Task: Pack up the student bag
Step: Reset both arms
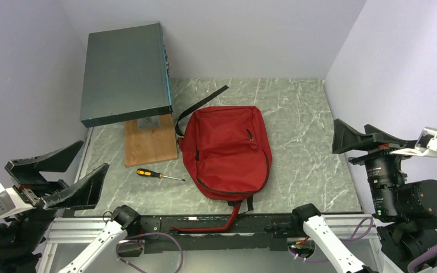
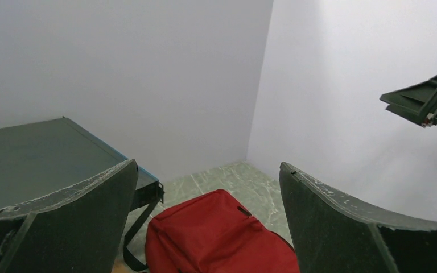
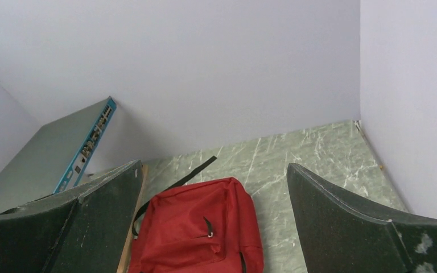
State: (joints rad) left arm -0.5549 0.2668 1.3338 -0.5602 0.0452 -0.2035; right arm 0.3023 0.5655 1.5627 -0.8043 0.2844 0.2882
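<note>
The student bag (image 1: 227, 151) is a dark red backpack lying flat in the middle of the marble table, front pocket up. A black strap (image 1: 202, 102) trails off toward the back, and a red shoulder strap (image 1: 216, 224) hangs over the near edge. My left gripper (image 1: 71, 170) is raised at the near left, open and empty. In its wrist view the bag (image 2: 216, 236) lies well below and beyond the left gripper (image 2: 207, 165). My right gripper (image 1: 353, 139) is raised at the right, open and empty. Its wrist view shows the bag (image 3: 199, 227) far below the right gripper (image 3: 213, 165).
A flat grey-green box (image 1: 126, 74) rests tilted on a wooden board (image 1: 151, 142) at the back left, close to the bag's top. A screwdriver (image 1: 158, 175) with an orange and black handle lies left of the bag. Walls close in the left, back and right sides.
</note>
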